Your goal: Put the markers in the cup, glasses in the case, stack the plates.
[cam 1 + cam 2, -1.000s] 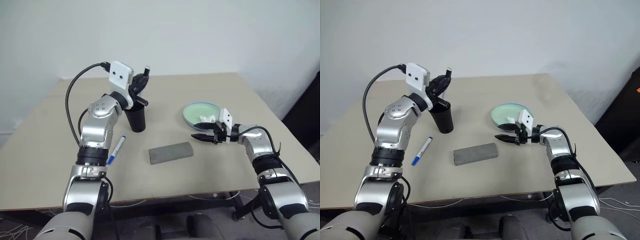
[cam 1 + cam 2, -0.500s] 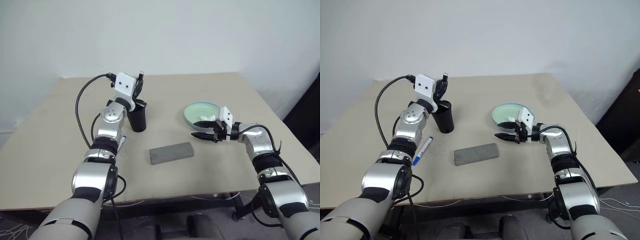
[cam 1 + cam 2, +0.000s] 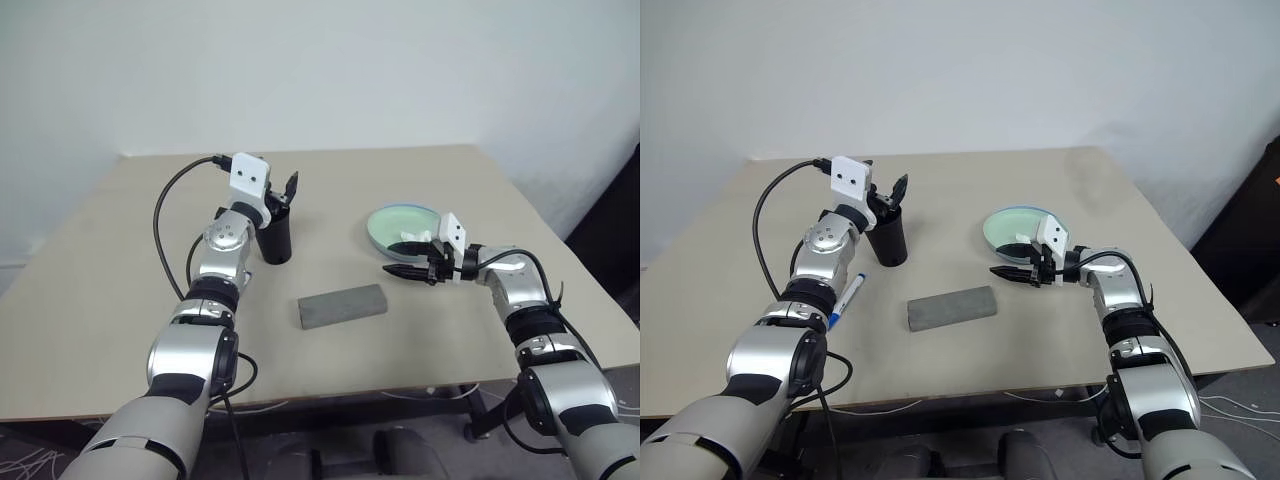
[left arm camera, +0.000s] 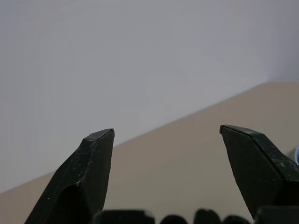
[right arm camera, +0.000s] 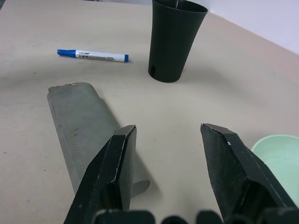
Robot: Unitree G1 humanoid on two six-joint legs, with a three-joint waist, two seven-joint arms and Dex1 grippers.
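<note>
The black cup [image 3: 276, 241] stands upright on the table's left half. My left gripper [image 3: 284, 193] hovers at its rim, open, nothing between its fingers [image 4: 91, 158]. A blue-capped marker [image 3: 847, 298] lies on the table just in front of the cup, beside my left forearm. The grey case [image 3: 342, 305] lies shut in the middle. A mint green plate [image 3: 395, 218] sits on the right, a light blue rim showing around it. My right gripper [image 3: 398, 272] is open and empty, low over the table between plate and case. The glasses are out of view.
A crumpled white tissue [image 3: 412, 238] lies on the near side of the green plate, close to my right wrist. The beige table [image 3: 120, 300] ends at a white wall behind and drops off at its front and right edges.
My left gripper sank to the cup's rim and opened. The marker it held upright above the cup is no longer between its fingers. The right arm has kept still.
</note>
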